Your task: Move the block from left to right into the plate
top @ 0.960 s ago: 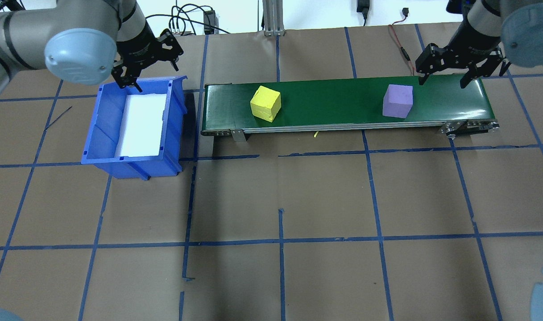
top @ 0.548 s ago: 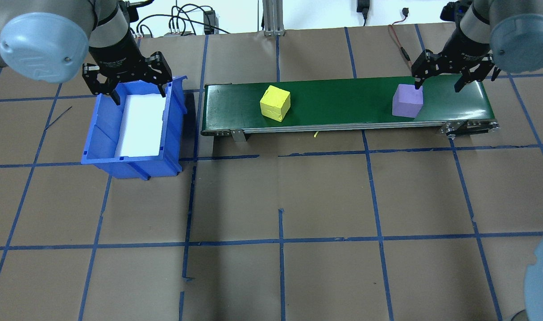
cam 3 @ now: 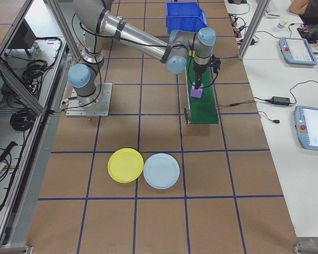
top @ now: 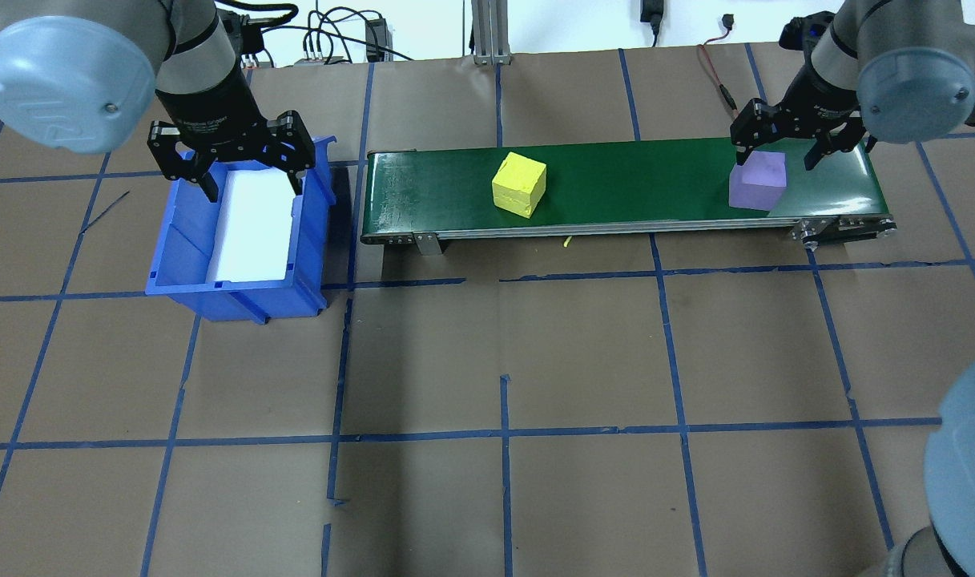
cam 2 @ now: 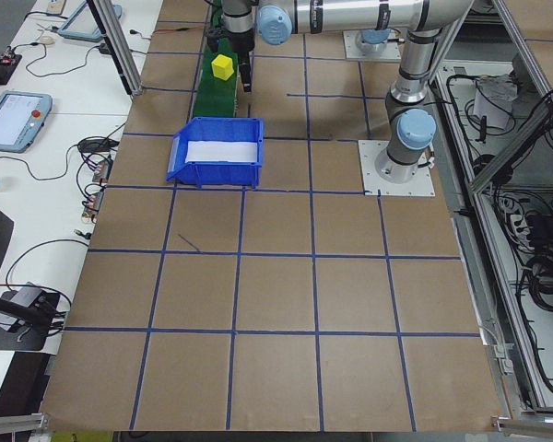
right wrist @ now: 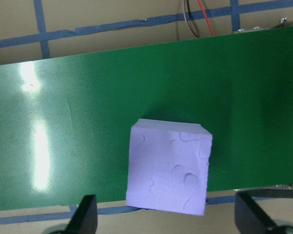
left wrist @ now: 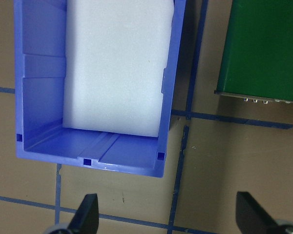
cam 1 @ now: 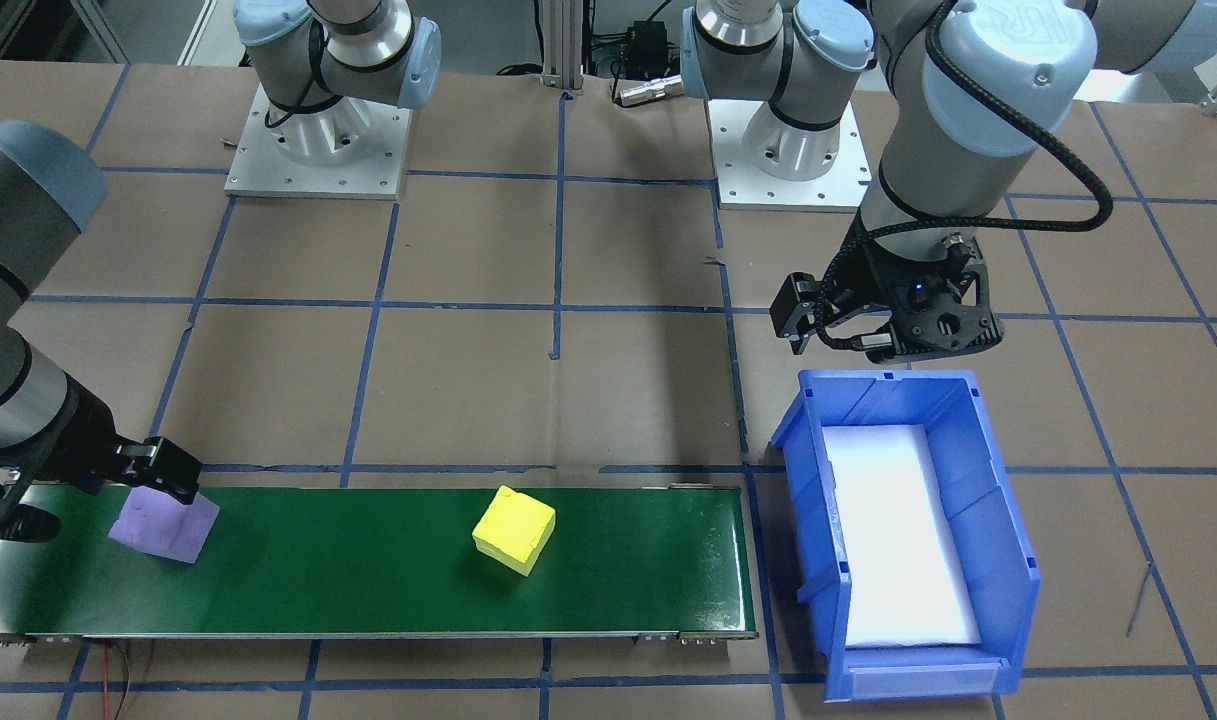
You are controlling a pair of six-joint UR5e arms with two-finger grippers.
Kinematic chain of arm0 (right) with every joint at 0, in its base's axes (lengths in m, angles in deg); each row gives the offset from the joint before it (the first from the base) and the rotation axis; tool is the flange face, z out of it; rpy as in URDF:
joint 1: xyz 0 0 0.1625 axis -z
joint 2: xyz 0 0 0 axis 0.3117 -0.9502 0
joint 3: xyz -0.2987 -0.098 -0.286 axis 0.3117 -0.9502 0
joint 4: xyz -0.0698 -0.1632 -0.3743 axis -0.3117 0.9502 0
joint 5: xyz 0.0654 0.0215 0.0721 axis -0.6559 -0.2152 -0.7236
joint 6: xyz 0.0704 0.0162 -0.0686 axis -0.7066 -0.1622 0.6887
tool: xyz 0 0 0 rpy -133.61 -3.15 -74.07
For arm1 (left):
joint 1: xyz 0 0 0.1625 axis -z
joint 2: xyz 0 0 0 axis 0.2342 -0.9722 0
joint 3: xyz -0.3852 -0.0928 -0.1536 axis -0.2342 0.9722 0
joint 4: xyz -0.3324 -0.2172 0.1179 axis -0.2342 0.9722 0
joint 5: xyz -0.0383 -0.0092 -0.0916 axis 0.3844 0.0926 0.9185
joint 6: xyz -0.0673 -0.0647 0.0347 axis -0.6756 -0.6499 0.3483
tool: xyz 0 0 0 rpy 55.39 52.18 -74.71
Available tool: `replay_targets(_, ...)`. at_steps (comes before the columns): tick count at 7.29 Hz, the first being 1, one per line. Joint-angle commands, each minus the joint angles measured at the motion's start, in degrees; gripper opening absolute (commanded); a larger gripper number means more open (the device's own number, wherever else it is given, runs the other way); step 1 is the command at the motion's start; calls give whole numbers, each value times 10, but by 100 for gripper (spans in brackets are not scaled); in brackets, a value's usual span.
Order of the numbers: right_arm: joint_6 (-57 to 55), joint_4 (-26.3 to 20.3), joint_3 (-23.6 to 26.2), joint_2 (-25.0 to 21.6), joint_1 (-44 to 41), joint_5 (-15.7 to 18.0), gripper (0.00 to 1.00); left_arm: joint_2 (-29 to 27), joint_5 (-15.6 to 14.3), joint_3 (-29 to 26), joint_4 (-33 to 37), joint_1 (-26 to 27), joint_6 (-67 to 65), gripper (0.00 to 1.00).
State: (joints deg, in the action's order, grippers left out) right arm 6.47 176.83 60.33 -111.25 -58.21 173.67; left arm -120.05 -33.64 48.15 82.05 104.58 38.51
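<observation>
A green conveyor belt (top: 623, 188) is set along the far edge of the surface (top: 503, 361), which is covered in brown paper marked with blue tape lines. Two blocks are carried on the belt: a purple block (top: 758, 181) near its right end and a yellow block (top: 520, 185) about a third of the way along it from the left end, the two well apart. The right gripper (top: 799, 144) is held open just above the purple block, one finger at the block's far left corner and the other out past its right side; in the right wrist view the block is seen between the two fingertips (right wrist: 85, 214), close to the belt's near edge, and is not clamped. A blue bin (top: 184, 240) with a white foam liner (top: 255, 224) is placed off the belt's left end, just beside it. The left gripper (top: 251, 172) is spread open over the far rim of the bin, with nothing between its fingers. The yellow plate (cam 3: 125, 165) is seen only in the right side view, lying on the surface beyond the belt's right end, well apart from it, with a pale blue plate (cam 3: 161, 171) touching or almost touching it. A red wire (top: 715, 76) is trailed over the far edge of the surface behind the right gripper
</observation>
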Motion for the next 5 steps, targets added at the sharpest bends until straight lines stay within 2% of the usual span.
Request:
replay_targets(1, 3, 20, 15, 17, 1, 7, 100, 1, -2, 2, -3, 19, -2, 100)
replay_targets(3, 45, 35, 29, 18, 40, 73, 100, 1, 0, 11, -7, 19, -3, 100)
replay_targets(5, 47, 35, 27, 13, 54, 73, 100, 2, -2, 18, -8, 21, -12, 100)
